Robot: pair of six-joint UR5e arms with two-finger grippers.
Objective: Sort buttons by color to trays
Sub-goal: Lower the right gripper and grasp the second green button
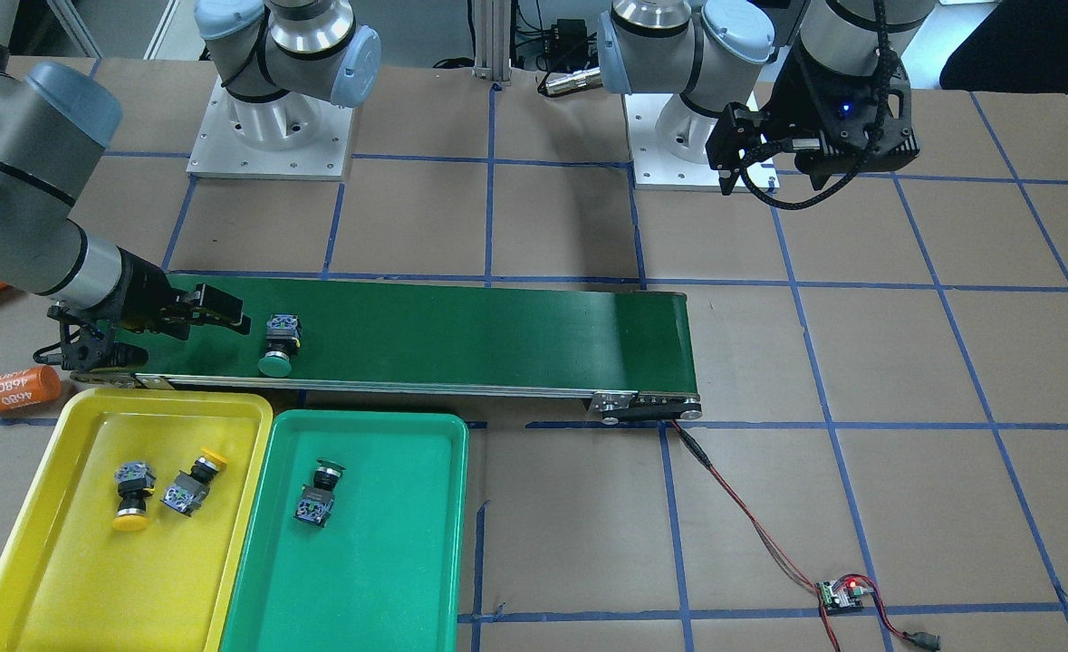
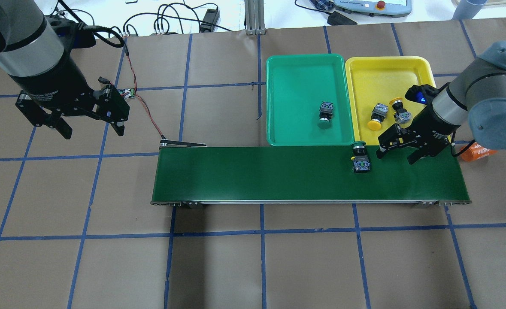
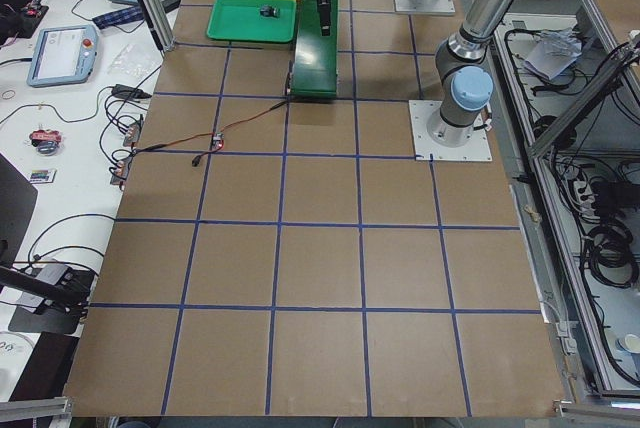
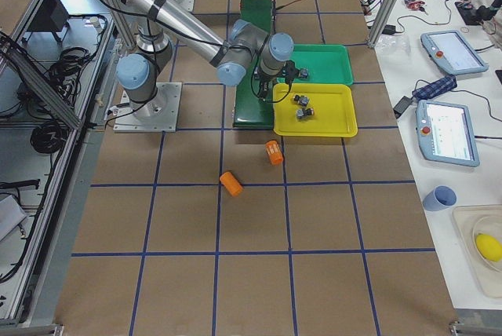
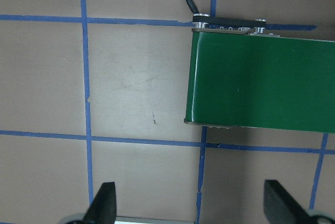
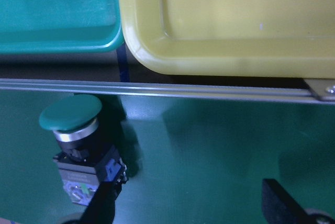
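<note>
Left jaws, right jaws: wide, empty.
Yellow tray (image 1: 90, 580): two buttons (image 1: 132, 495); green tray (image 1: 361, 580): one button (image 1: 318, 493); belt (image 1: 497, 335): one button (image 1: 280, 342).

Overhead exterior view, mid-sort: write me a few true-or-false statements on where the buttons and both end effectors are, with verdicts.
1. The yellow tray holds two yellow-capped buttons. True.
2. The green tray holds nothing. False: one green-capped button lies in it.
3. Another green-capped one, the belt button, lies on the conveyor belt. True.
4. The right end effector is shut on the belt button. False: it is open beside that button and holds nothing.
5. The left end effector hangs over the yellow tray. False: it is open, past the belt's opposite end, far from both trays.
</note>
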